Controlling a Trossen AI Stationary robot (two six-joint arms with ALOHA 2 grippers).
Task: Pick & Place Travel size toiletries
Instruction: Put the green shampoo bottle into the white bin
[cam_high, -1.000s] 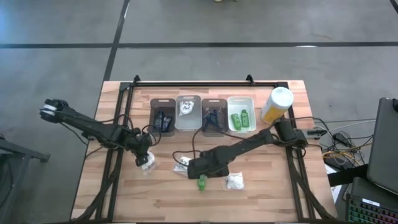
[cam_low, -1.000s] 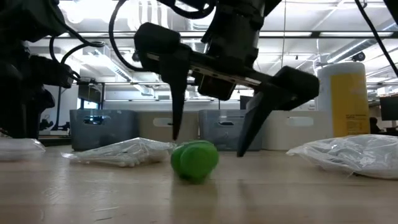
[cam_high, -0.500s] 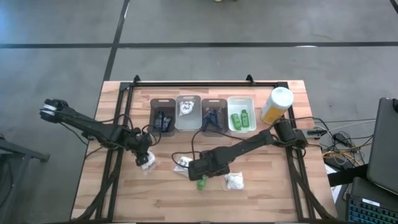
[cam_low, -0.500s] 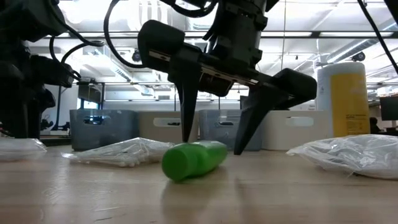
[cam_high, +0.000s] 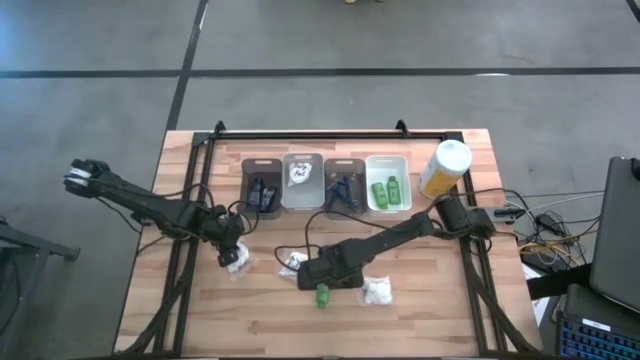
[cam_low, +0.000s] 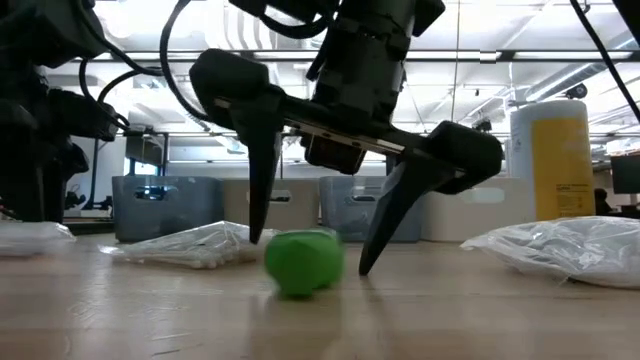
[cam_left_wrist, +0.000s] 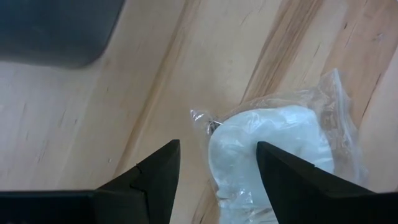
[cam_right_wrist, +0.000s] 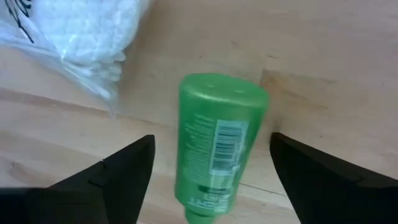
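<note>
The right gripper (cam_low: 308, 262) reaches down, fingers spread open around a green bottle (cam_low: 304, 262) lying on the tabletop (cam_high: 200, 310). The left gripper (cam_left_wrist: 214, 163) hovers open-fingered over a white packet (cam_left_wrist: 273, 149).

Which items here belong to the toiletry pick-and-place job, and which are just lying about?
Part of the job:
- green bottle lying on the table between the right gripper's open fingers
- three clear-wrapped white packets, one under the left gripper
- toiletries already in the bins

Just there:
- tall yellow bottle
- cables off the table's right edge
</note>
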